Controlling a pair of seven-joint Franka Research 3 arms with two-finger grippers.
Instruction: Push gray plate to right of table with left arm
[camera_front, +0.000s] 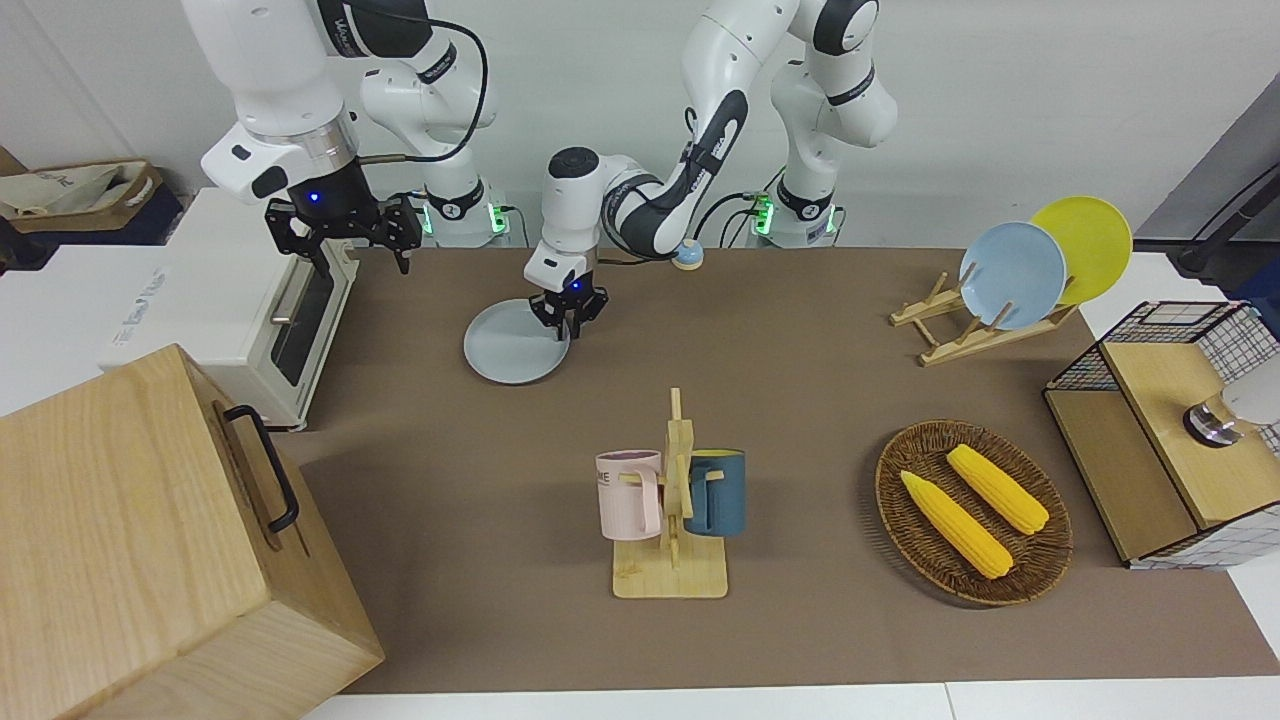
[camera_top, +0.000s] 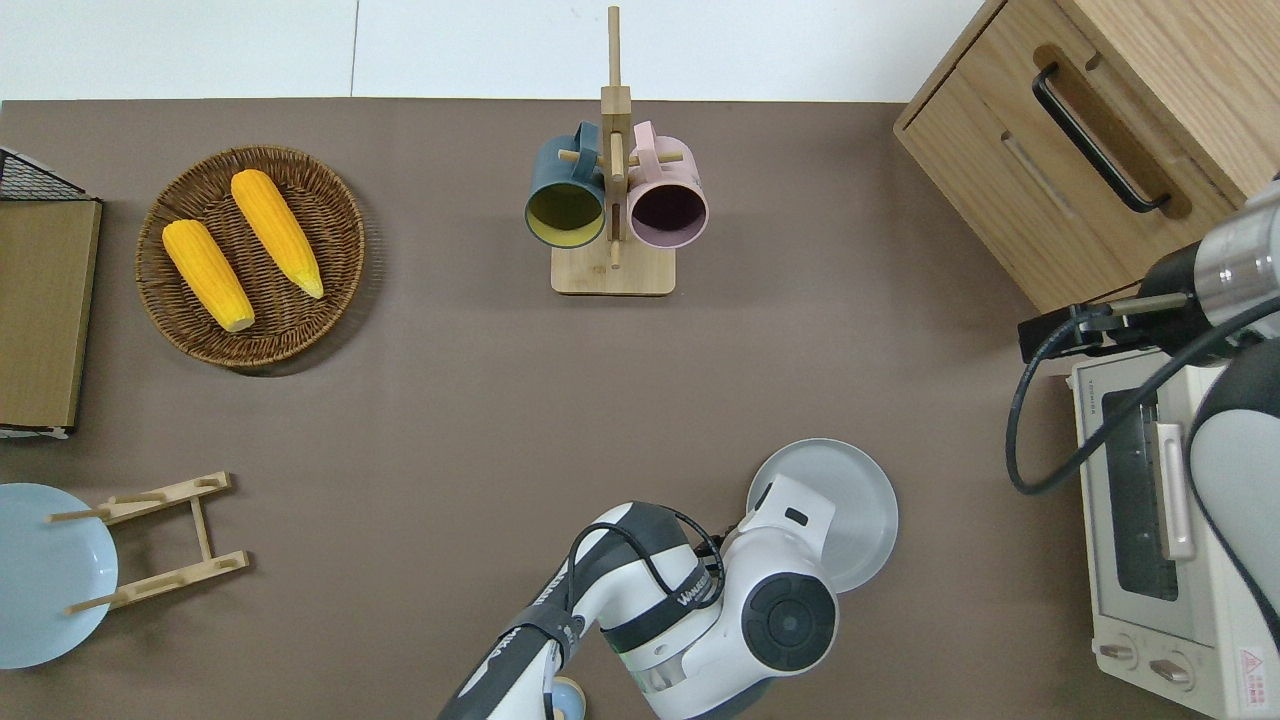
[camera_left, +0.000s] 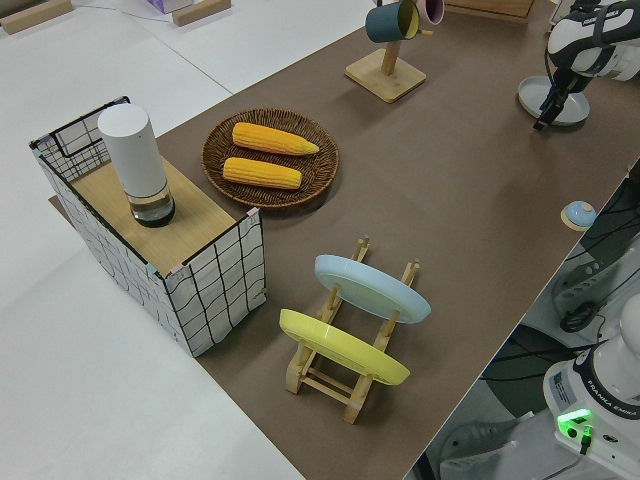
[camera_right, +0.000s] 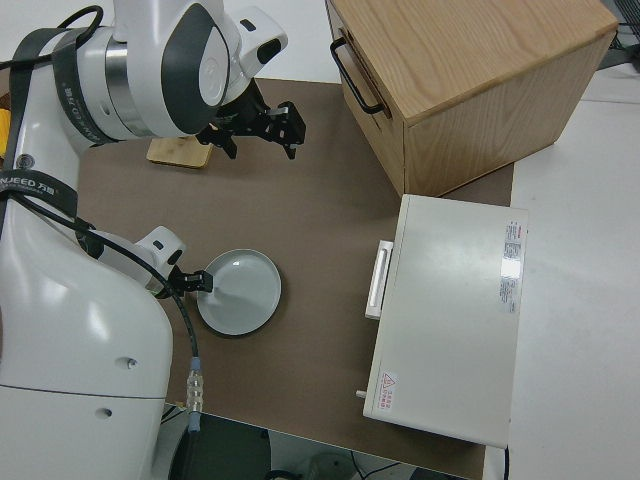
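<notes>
The gray plate (camera_front: 512, 343) lies flat on the brown table (camera_front: 800, 400), near the robots' edge and closer to the toaster oven than to the mug rack. It also shows in the overhead view (camera_top: 858, 490), the left side view (camera_left: 556, 101) and the right side view (camera_right: 241, 293). My left gripper (camera_front: 567, 320) is opening and points down. It touches the plate's rim on the side toward the left arm's end of the table (camera_right: 196, 283). In the overhead view the arm's wrist hides the fingers. My right arm is parked, its gripper (camera_front: 348, 248) open.
A white toaster oven (camera_front: 250, 320) and a wooden cabinet (camera_front: 150, 540) stand at the right arm's end. A mug rack (camera_front: 670, 500) stands mid-table. A wicker basket (camera_front: 1040, 575) with two corn cobs, a plate rack (camera_front: 960, 335) and a wire box (camera_front: 1170, 340) are toward the left arm's end.
</notes>
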